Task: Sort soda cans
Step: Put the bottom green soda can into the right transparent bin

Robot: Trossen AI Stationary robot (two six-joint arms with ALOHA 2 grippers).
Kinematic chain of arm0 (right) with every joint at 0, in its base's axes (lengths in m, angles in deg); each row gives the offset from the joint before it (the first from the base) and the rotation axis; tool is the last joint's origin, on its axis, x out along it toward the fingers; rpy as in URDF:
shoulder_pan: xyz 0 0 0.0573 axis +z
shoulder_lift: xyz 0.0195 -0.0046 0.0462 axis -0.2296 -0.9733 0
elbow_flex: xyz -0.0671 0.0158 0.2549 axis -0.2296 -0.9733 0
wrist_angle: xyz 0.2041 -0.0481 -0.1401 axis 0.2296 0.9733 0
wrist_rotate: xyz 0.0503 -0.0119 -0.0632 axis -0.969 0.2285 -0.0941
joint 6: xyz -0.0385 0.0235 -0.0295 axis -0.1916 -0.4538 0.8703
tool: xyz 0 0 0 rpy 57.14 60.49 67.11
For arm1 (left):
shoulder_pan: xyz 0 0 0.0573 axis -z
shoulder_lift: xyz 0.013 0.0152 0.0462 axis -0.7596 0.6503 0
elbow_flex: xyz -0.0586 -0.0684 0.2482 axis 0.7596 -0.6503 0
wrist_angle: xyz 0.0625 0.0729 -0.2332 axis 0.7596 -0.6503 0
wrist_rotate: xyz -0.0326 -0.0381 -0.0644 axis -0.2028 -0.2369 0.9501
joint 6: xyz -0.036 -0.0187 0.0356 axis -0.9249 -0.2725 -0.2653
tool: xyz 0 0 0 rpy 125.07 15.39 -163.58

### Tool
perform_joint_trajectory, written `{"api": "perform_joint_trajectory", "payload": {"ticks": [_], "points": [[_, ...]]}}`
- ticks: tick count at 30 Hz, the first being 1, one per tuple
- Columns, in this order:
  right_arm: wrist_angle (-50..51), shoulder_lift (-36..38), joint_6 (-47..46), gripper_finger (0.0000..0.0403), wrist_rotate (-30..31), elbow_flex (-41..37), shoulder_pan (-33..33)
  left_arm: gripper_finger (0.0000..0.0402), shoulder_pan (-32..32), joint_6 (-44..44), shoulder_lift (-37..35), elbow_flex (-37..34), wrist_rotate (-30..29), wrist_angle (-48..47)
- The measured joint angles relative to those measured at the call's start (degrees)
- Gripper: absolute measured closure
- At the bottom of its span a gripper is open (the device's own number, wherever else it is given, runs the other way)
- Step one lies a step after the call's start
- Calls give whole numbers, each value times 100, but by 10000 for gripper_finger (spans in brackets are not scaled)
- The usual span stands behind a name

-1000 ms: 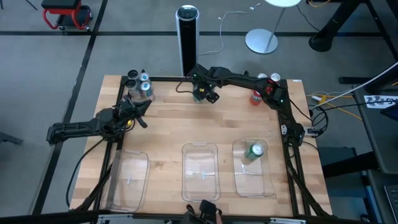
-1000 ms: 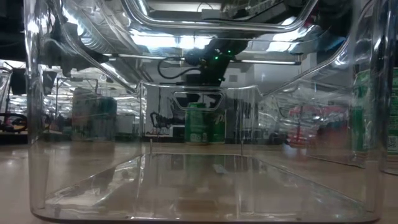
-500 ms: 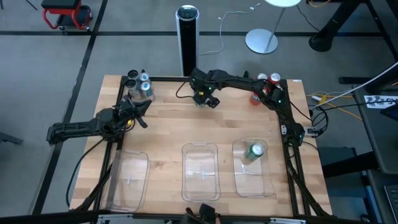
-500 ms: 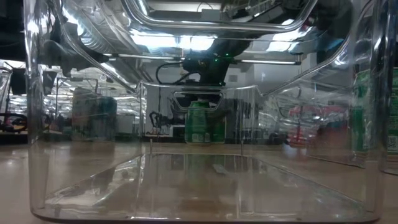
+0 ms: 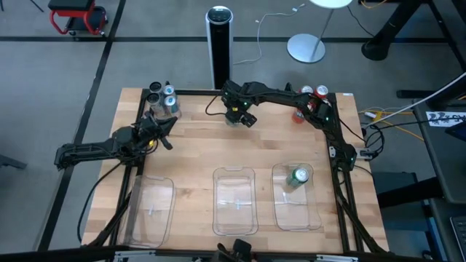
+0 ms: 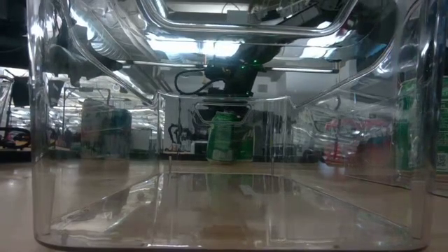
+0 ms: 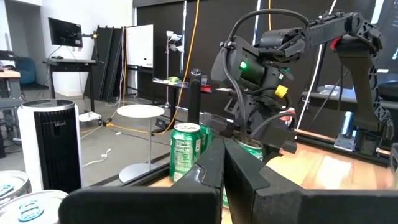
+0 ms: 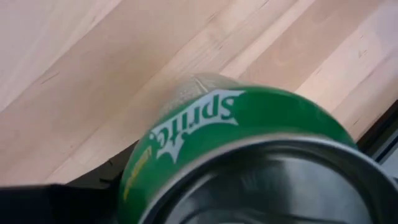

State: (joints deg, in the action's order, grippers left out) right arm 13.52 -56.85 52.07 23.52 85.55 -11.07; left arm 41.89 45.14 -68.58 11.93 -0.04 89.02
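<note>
My right gripper (image 5: 235,116) is at the table's far edge, shut on a green soda can (image 8: 236,124) that fills the right wrist view. A second green can (image 7: 185,151) stands beside it. My left gripper (image 5: 166,128) hangs shut over the left part of the table, just near of the silver/black cans (image 5: 162,99). Their tops (image 7: 18,199) show in the left wrist view. Red-and-white cans (image 5: 313,93) stand at the far right corner. One green can (image 5: 297,176) stands upright in the right tray. My right gripper comes at the green can from above, with a finger (image 7: 281,140) on either side of its upper wall (image 7: 252,149). In the low view the can (image 6: 225,138) leans to one side. I cannot tell whether its bottom still touches the table.
Three clear plastic trays lie in a row along the near edge: left (image 5: 151,211), middle (image 5: 234,200) and right (image 5: 298,207). A tall black-and-silver cylinder (image 5: 218,44) stands on the floor beyond the far edge. Bare wood lies between the cans and the trays.
My right gripper has shifted slightly toward the table's left and near sides, over the green cans. The green can between its fingers stood upright a second ago; it now leans in the low view.
</note>
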Motion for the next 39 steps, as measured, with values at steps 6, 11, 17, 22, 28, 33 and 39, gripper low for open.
{"api": "perform_joint_trajectory", "payload": {"ticks": [6,11,17,22,28,33,39], "points": [[2,45,7,99,22,-14,14,402,-1,0,0,0,-1,0],[69,162,140,99,164,-40,86,402,-1,25,0,0,-1,1],[414,559,144,99,333,-39,227,402,-1,42,0,0,-1,-1],[985,933,52,99,617,-37,496,402,0,42,0,0,0,1],[1676,1499,-347,99,965,-27,933,402,-1,16,0,0,-1,1],[2288,2060,-916,99,1192,-22,1414,402,-1,2,0,0,-1,1],[2933,2585,-1787,99,1552,-22,2145,402,-1,2,0,0,-1,-9]]}}
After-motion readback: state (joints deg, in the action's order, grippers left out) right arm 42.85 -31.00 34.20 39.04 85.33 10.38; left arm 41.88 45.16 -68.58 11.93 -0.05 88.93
